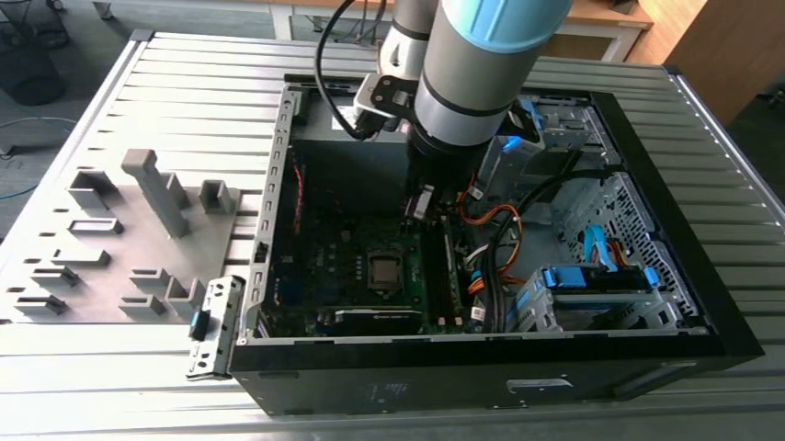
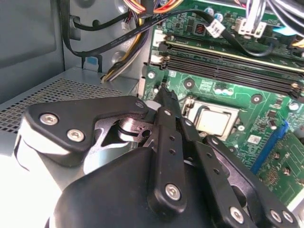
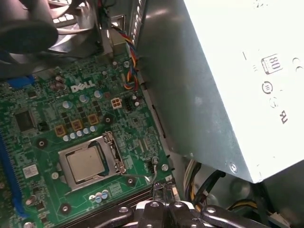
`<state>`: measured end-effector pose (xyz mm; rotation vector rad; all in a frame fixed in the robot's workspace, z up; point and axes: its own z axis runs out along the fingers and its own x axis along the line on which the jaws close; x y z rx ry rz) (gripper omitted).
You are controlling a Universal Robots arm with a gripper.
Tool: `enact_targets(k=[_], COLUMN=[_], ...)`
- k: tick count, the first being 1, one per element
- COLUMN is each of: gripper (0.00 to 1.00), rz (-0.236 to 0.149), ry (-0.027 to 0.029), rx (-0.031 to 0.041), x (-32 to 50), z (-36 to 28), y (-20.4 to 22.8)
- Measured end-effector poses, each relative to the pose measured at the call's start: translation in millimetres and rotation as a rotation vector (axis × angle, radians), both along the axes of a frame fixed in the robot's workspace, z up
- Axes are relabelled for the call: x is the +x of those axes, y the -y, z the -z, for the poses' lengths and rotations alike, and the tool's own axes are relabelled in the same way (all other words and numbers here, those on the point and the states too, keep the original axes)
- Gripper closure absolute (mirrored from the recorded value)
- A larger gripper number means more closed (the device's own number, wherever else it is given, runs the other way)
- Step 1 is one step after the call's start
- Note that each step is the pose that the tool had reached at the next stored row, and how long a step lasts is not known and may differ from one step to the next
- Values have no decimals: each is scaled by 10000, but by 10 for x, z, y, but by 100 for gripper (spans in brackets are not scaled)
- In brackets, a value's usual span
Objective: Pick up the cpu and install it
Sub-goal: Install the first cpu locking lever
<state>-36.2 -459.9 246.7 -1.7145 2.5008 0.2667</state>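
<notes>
The cpu (image 3: 85, 163) lies flat in its socket on the green motherboard (image 3: 42, 109), shiny silver top up, inside the metal socket frame. It also shows in the second wrist view as the cpu (image 2: 213, 118) and in the exterior view as a small square (image 1: 384, 269). My gripper (image 3: 163, 189) hangs inside the open computer case (image 1: 282, 184), beside the socket's corner and apart from the chip. Its black fingers (image 2: 166, 102) are shut with nothing between them. The arm (image 1: 472, 83) reaches down into the case from above.
A large silver power supply (image 3: 228, 85) stands close beside the gripper. Bundled cables (image 1: 491, 230) and a drive cage (image 1: 589, 285) fill the case at the exterior view's right. Memory slots (image 2: 228, 61) run along the board. Grey fixture blocks (image 1: 123, 239) stand outside the case.
</notes>
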Motion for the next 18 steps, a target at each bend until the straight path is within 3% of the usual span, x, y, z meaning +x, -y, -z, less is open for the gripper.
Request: enact_targets(k=[12, 18], gripper=[89, 89], rz=[-4, -11], ry=[-1, -1], rx=[-2, -6], x=[0, -1], z=[121, 137], y=[-54, -60])
